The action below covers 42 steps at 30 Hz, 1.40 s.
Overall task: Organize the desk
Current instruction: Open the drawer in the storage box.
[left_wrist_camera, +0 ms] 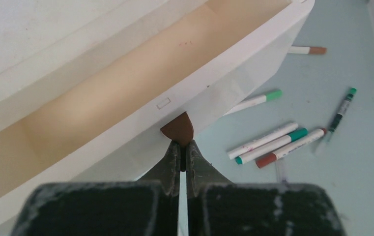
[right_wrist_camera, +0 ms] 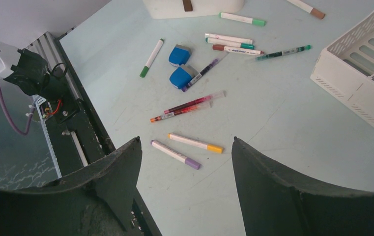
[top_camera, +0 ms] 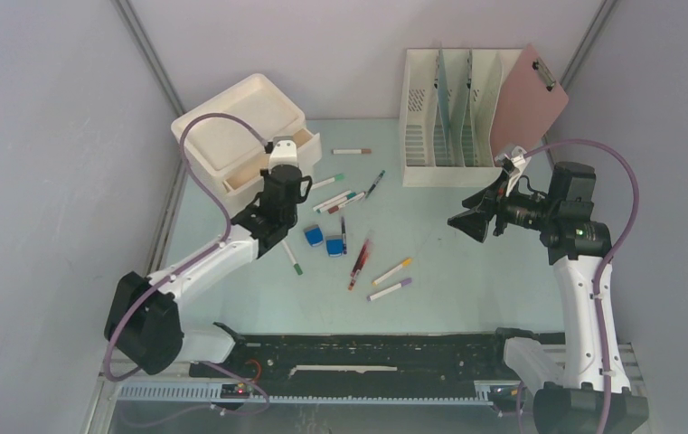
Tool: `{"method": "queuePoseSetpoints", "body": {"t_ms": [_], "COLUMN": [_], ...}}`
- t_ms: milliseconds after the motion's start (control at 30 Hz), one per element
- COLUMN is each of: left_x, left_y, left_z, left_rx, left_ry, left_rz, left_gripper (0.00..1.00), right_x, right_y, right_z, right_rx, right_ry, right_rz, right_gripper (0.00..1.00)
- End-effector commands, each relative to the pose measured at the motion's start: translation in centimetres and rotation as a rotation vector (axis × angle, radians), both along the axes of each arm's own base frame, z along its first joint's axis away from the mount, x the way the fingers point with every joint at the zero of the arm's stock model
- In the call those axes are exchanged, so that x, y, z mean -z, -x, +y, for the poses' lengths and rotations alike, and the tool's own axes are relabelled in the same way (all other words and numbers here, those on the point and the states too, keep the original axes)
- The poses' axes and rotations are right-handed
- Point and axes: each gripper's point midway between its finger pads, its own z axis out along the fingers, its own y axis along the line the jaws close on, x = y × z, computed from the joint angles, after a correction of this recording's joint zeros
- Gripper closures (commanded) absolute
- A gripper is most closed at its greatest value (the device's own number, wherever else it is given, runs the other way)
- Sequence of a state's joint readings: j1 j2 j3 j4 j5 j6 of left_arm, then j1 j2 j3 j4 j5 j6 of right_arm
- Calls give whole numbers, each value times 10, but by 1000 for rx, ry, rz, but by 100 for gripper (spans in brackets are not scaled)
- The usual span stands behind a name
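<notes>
**A:** Largest item?
**B:** Desk (top_camera: 466, 262): pale mint-green top that fills the walled bay. A black rail (top_camera: 367, 348) runs along its near edge between the two arm bases.

**A:** Furniture on it?
**B:** Cream drawer unit (top_camera: 231, 117) in the back-left corner, with its drawer (left_wrist_camera: 101, 98) pulled out and the tan inside showing. Cream file rack (top_camera: 421, 136) at the back right. A pinkish clipboard (top_camera: 530, 99) leans in its right end.

**A:** Claws?
**B:** Left gripper (left_wrist_camera: 181, 145): fingers pressed together, pinching the brown tab (left_wrist_camera: 177, 129) on the drawer front. Right gripper (right_wrist_camera: 186, 141): spread wide and holding nothing, above the right half of the desk.

**A:** Small stock?
**B:** Two blue blocks (top_camera: 314, 236) side by side at mid-desk. Loose markers lie around them:
- a green-capped marker (right_wrist_camera: 151, 57) to their left
- two red pens (right_wrist_camera: 187, 106) lying together to their right
- a yellow-capped marker (right_wrist_camera: 194, 143) and a purple-capped marker (right_wrist_camera: 175, 154) nearer the rail
- a brown-capped marker (top_camera: 352, 151) alone at the back, between the drawer unit and the file rack
</notes>
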<state>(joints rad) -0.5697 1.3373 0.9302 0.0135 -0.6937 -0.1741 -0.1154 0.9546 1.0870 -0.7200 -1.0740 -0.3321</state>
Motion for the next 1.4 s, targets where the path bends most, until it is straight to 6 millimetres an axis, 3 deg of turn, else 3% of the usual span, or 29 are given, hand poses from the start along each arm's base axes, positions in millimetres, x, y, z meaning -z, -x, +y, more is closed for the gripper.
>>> {"method": "queuePoseSetpoints", "body": {"t_ms": [0,200,300,333,433,633,867,1033,1267,1367], "left_x": [-16,-8,-8,-10,-16,-23,-45,-49,-41,-30], "left_y": [14,26,31,34,42,63,102,127,145,149], "left_z": [-12,-8,-16,-20,-31,-46,-72,-80,-71,-66], "left_rx": [92,127,186,211,293,429,666,772,759,722], "left_ry": [129,186,236,256,301,353,439,533,679,731], "left_rz": [-25,10,27,29,33,34,-6,-31,-79,-74], "left_gripper": [100,100,99,96,76,48,35,29,2,0], "right_x": [-7,-6,-6,-6,-5,-4,-5,-4,-4,-5], "right_y": [3,2,2,1,1,0,0,0,0,0], "right_z": [2,2,2,2,2,2,1,1,1,1], "right_rx": [-12,-12,-12,-13,-13,-12,-11,-9,-8,-7], "right_ry": [10,10,10,9,8,10,11,12,12,13], "right_rz": [-56,-52,-48,-47,-44,-42,-43,-44,-44,-46], "right_gripper": [25,25,25,25,25,25,25,25,25,25]}}
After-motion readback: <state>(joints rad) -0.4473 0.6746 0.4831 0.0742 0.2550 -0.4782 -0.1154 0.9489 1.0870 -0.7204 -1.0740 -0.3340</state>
